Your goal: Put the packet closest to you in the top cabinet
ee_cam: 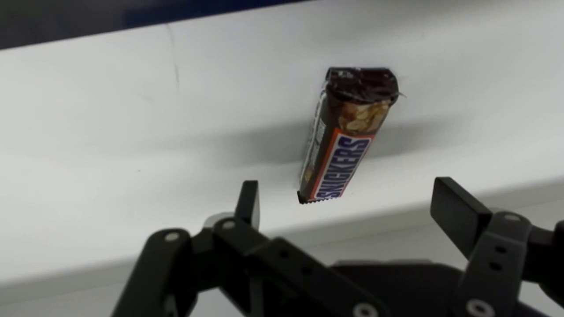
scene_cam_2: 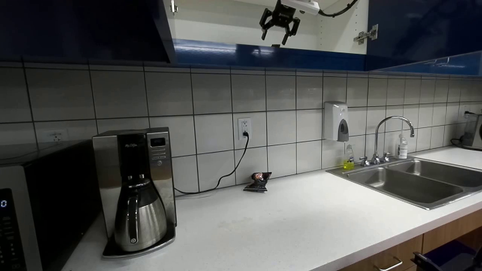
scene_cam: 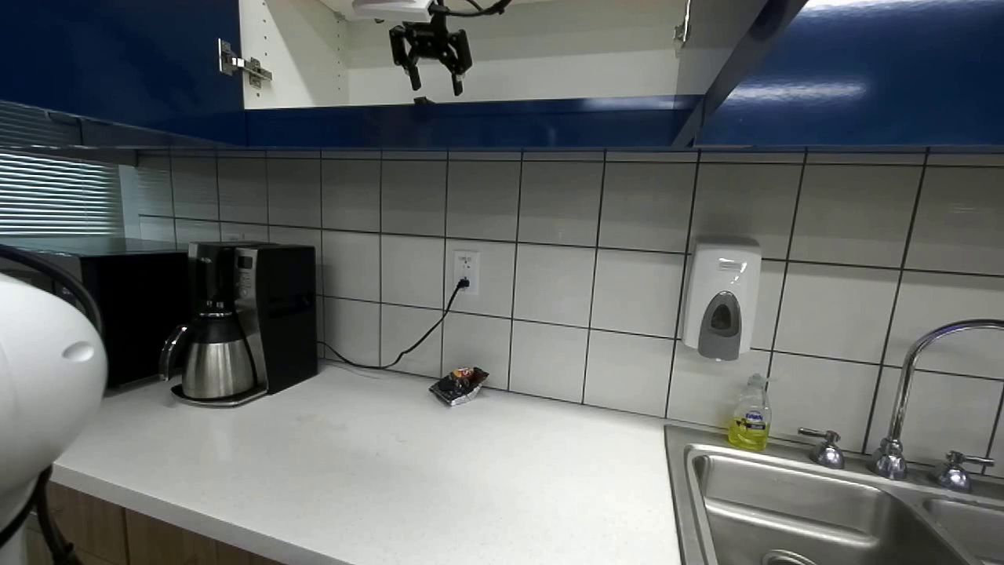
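The packet [ee_cam: 346, 136] is a dark brown Snickers bar with reddish-brown ends. It lies on the white floor of the top cabinet [scene_cam: 471, 125], near the blue front edge. In both exterior views only a small dark bit of the packet [scene_cam: 423, 100] [scene_cam_2: 275, 45] shows above that edge; the rest is hidden. The top cabinet [scene_cam_2: 271, 55] stands open. My gripper [scene_cam: 436, 89] is inside the opening, just above the packet, also in an exterior view [scene_cam_2: 274, 41]. In the wrist view the gripper [ee_cam: 346, 193] is open and empty, fingers apart, with the packet beyond the fingertips.
Open glossy blue doors [scene_cam: 118, 63] [scene_cam: 863, 86] flank the cabinet opening. Below, a bunched-up dark packet [scene_cam: 459, 385] lies on the counter by the wall. A coffee maker [scene_cam_2: 135, 188], a microwave [scene_cam_2: 56, 203], a white dispenser [scene_cam: 722, 298] and a sink [scene_cam: 784, 502] are also there.
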{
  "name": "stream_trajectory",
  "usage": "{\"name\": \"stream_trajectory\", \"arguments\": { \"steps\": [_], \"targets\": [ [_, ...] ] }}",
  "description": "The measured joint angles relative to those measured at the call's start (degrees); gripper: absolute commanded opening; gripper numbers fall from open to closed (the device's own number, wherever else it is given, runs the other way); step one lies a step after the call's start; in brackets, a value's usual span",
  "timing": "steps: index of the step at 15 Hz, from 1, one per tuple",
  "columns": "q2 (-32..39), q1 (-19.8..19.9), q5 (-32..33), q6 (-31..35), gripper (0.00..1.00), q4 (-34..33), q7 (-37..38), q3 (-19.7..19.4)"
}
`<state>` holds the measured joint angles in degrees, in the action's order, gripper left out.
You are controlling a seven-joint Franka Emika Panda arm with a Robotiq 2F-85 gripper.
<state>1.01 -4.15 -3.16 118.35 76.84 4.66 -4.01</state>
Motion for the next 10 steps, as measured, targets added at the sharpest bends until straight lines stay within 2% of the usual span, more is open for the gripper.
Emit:
{"name": "stream_trajectory", "arguments": {
  "steps": [10],
  "targets": [
    [-6.34, 0.00, 0.00, 4.97, 1.00, 9.56, -0.05, -0.59]
  ]
}}
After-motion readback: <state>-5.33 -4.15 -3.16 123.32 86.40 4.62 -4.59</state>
